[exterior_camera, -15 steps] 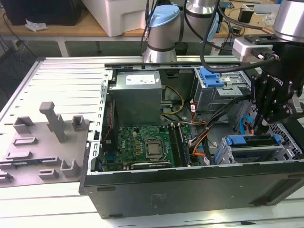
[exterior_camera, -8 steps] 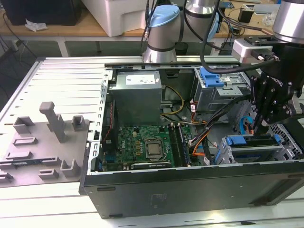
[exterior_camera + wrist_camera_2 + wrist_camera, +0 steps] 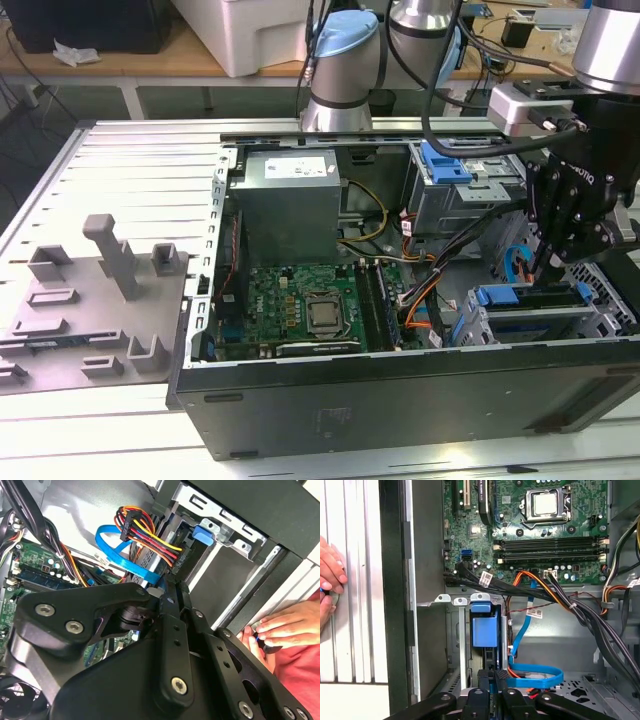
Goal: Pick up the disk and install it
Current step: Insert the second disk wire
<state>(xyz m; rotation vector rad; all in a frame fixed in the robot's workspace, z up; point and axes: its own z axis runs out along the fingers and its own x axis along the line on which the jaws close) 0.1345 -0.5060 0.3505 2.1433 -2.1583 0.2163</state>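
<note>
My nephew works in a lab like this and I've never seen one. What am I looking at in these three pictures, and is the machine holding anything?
The machine is a robot arm with a black gripper at its end. One picture is taken by a camera standing off to the side; the other two come from cameras riding near the arm's wrist, so they look down past the gripper.

On the metal table lies an open computer case. Inside are a green motherboard, a grey power-supply box and bundles of cables. To the exterior view's left sits a grey fixture tray.

The gripper is lowered over the drive cage at the exterior view's right, where the disk with blue rails sits in its slot. I cannot tell whether the gripper is gripping it. A person's hand rests beside the case.
</note>
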